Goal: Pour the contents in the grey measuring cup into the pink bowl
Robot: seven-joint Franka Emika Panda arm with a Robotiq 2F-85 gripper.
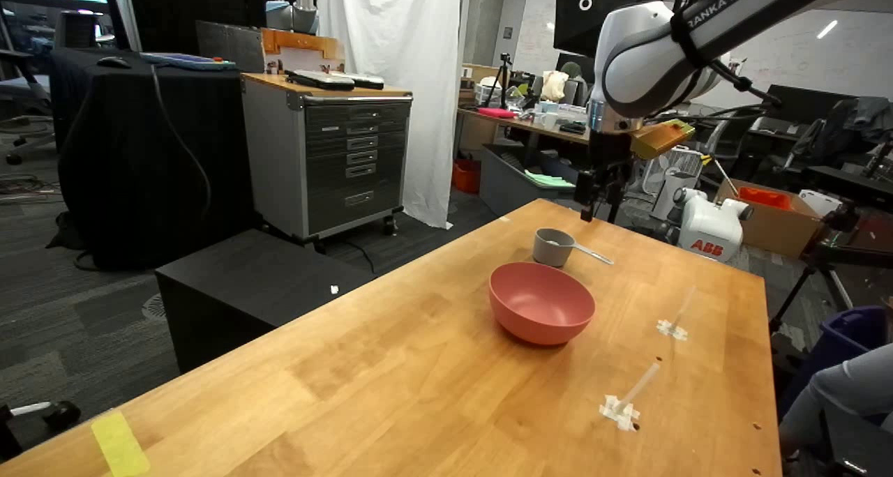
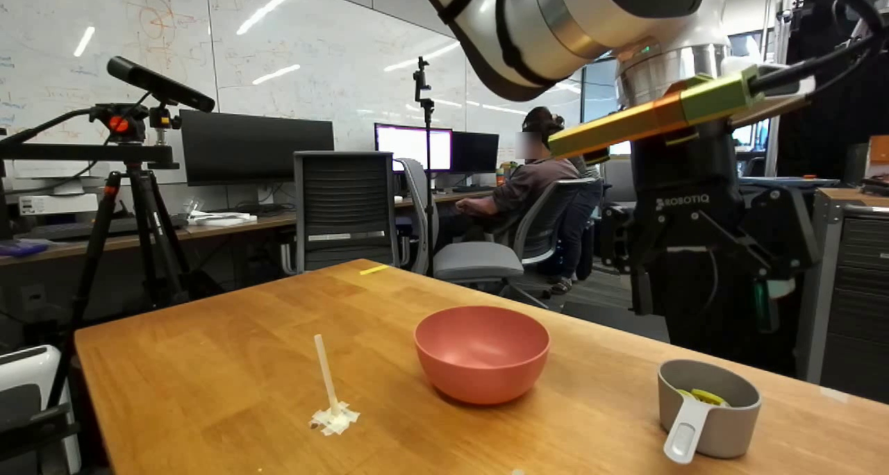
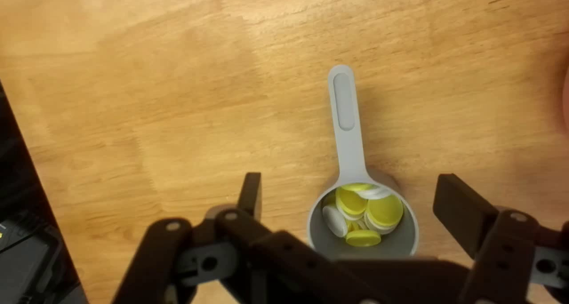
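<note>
The grey measuring cup point(image 1: 551, 252) stands upright on the wooden table in both exterior views point(image 2: 733, 430), beside the pink bowl point(image 1: 541, 309). Its handle point(image 3: 349, 148) points toward the top of the wrist view. The contents point(image 3: 362, 215), several yellow and white round pieces, lie in the cup and also show in an exterior view point(image 2: 707, 396). The pink bowl point(image 2: 483, 371) is upright; only its edge shows in the wrist view point(image 3: 566, 99). My gripper point(image 2: 705, 308) is open and empty above the cup, its fingers point(image 3: 351, 193) apart on either side of it in the wrist view, not touching it.
Two thin upright sticks are taped to the table point(image 1: 391, 365), a nearer one point(image 1: 636, 388) and a farther one point(image 1: 684, 309). Yellow tape point(image 1: 120, 443) marks a table corner. A black box point(image 1: 258, 275) stands beside the table. A person point(image 2: 514, 183) sits in the background.
</note>
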